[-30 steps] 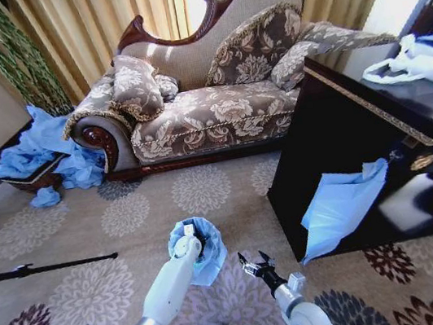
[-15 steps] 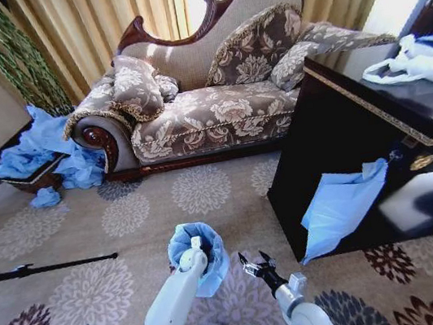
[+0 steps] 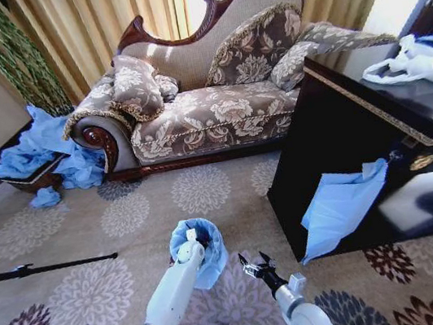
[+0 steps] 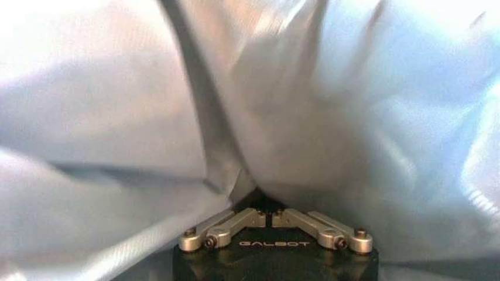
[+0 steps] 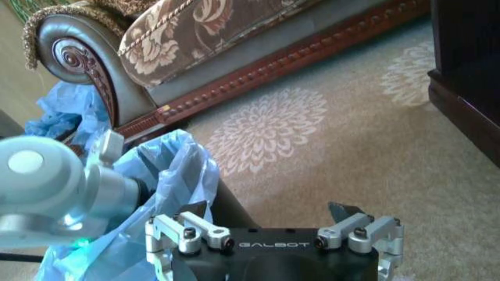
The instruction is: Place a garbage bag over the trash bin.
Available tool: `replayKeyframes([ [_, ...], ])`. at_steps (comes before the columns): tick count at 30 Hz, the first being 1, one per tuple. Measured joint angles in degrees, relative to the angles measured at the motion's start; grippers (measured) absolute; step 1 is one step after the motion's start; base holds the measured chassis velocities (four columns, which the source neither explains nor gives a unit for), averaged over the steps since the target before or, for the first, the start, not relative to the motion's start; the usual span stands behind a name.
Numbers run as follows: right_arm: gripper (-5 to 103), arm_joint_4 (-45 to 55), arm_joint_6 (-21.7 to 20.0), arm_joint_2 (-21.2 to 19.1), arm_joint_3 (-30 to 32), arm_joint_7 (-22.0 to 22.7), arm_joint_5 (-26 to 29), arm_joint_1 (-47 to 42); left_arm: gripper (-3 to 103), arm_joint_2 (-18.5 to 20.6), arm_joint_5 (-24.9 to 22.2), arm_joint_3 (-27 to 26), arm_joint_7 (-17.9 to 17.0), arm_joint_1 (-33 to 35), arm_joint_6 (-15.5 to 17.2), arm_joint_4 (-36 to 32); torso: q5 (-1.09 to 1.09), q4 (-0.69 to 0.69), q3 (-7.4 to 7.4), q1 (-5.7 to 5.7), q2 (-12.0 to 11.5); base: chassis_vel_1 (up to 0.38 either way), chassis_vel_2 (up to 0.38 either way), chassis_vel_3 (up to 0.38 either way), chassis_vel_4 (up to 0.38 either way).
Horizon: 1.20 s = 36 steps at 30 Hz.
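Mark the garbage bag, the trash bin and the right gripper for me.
Thin light-blue plastic garbage bag (image 3: 212,264): head view, draped side.
Small round black trash bin (image 3: 205,236): head view, dark opening.
Right gripper (image 3: 252,265): head view, between its spread fingers.

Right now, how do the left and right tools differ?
The left tool reaches down into the garbage bag at the trash bin, fingers shut on bag film; the right tool hovers beside the bin, open and empty. Both point toward the sofa.
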Motion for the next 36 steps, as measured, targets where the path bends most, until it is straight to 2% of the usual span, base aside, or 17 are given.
replayKeyframes([
  [5, 100, 0.47, 0.18, 0.05, 0.19, -0.03, -0.2, -0.42, 0, 1.26, -0.27, 0.07, -0.69, 1.47, 0.54, -4.21, 0.0, 0.0, 0.0, 0.0, 0.0, 0.0, 0.0, 0.0, 0.0],
  [8, 100, 0.82, 0.23, 0.17, 0.23, -0.05, -0.32, -0.57, 0, 3.06, -2.31, 0.1, -2.33, 3.59, 2.2, -9.93, 0.0, 0.0, 0.0, 0.0, 0.0, 0.0, 0.0, 0.0, 0.0],
  [10, 100, 0.91, 0.25, 0.2, 0.22, -0.05, -0.37, -0.59, 0, 3.56, -2.74, 0.13, -2.54, 4.17, 2.59, -11.44, 0.0, 0.0, 0.0, 0.0, 0.0, 0.0, 0.0, 0.0, 0.0],
  [12, 100, 1.29, 0.25, 0.29, 0.15, -0.06, -0.47, -0.66, 0, 5.24, -3.49, 0.29, -3.12, 6.11, 3.53, -16.27, 0.0, 0.0, 0.0, 0.0, 0.0, 0.0, 0.0, 0.0, 0.0],
  [16, 100, 1.71, 0.25, 0.37, 0.1, -0.06, -0.55, -0.82, 0, 6.7, -4.12, 0.18, -3.99, 7.77, 3.81, -20.32, -0.01, -0.01, 0.0, 0.0, 0.0, 0.0, 0.0, 0.0, 0.0],
  [18, 100, 2.5, 0.25, 0.45, 0.13, -0.12, -0.57, -1.26, 0, 8.92, -3.98, -0.21, -3.93, 9.98, 3.78, -25.61, 0.0, -0.01, 0.0, 0.0, 0.0, 0.0, 0.0, 0.0, 0.0],
  [20, 100, 2.54, 0.25, 0.46, 0.14, -0.13, -0.57, -1.28, 0, 9.13, -3.84, -0.26, -3.79, 10.15, 3.71, -26.04, 0.0, 0.0, 0.0, 0.0, 0.0, 0.0, 0.0, 0.0, 0.0],
  [22, 100, 3.6, 0.37, 0.65, 0.49, -0.81, -0.73, -2.02, 0, 11.89, 0.17, -0.78, 0.1, 12.37, 0.88, -30.43, 0.0, 0.01, 0.0, 0.0, 0.0, 0.0, 0.0, 0.0, 0.0],
  [23, 100, 4.43, 0.43, 0.87, 1.19, -1.23, -0.88, -2.71, 0, 13.1, 3.41, -1.13, 3.33, 13.08, -2.35, -31.59, 0.0, 0.01, 0.0, 0.0, 0.0, 0.0, 0.0, 0.0, 0.0],
  [24, 100, 4.43, 0.43, 0.87, 1.19, -1.23, -0.88, -2.71, 0, 13.1, 3.41, -1.13, 3.33, 13.08, -2.35, -31.59, 0.0, 0.01, 0.0, 0.0, 0.0, 0.0, 0.0, 0.0, 0.0],
  [25, 100, 4.94, 0.46, 1.04, 1.63, -1.45, -0.94, -3.12, 0, 13.67, 5.2, -1.43, 5.65, 13.35, -4.77, -31.93, 0.0, 0.0, 0.0, -0.01, 0.0, 0.0, 0.0, 0.0, 0.0],
  [28, 100, 6.07, 0.57, 1.43, 3.66, -3.29, -1.11, -4.19, 0, 15.84, 15.1, -3.38, 18.57, 15.45, -19.56, -32.08, 0.0, -0.02, -0.01, 0.0, 0.0, 0.0, 0.0, 0.0, 0.0],
  [29, 100, 6.07, 0.57, 1.43, 3.66, -3.29, -1.11, -4.19, 0, 15.84, 15.1, -3.38, 18.57, 15.45, -19.56, -32.08, 0.0, -0.02, -0.01, 0.0, 0.0, 0.0, 0.0, 0.0, 0.0],
  [31, 100, 6.19, 0.88, 1.54, 4.68, -4.4, -1.48, -4.62, 0, 17.07, 19.75, -4.75, 22.99, 16.91, -26.66, -31.77, -0.01, -0.01, 0.0, 0.0, 0.0, 0.0, 0.0, 0.0, 0.0],
  [32, 100, 6.47, 0.99, 1.76, 5.73, -5.24, -1.58, -5.07, 0, 18.26, 22.2, -6.79, 25.95, 18.93, -32.24, -31.95, -0.01, -0.02, 0.0, 0.0, 0.0, 0.0, 0.0, 0.0, 0.0],
  [34, 100, 6.73, 1.33, 2.47, 7.01, -6.24, -1.92, -5.56, 0, 19.44, 22.87, -10.09, 28.34, 22.26, -35.64, -33.13, 0.0, 0.0, 0.0, 0.0, 0.0, 0.0, 0.0, 0.0, 0.0],
  [36, 100, 6.73, 1.47, 2.72, 7.34, -6.53, -2.13, -5.67, 0, 19.67, 22.84, -11.12, 28.9, 23.3, -36.32, -33.55, 0.0, 0.0, -0.01, -0.01, 0.0, 0.0, 0.0, 0.0, 0.0],
])
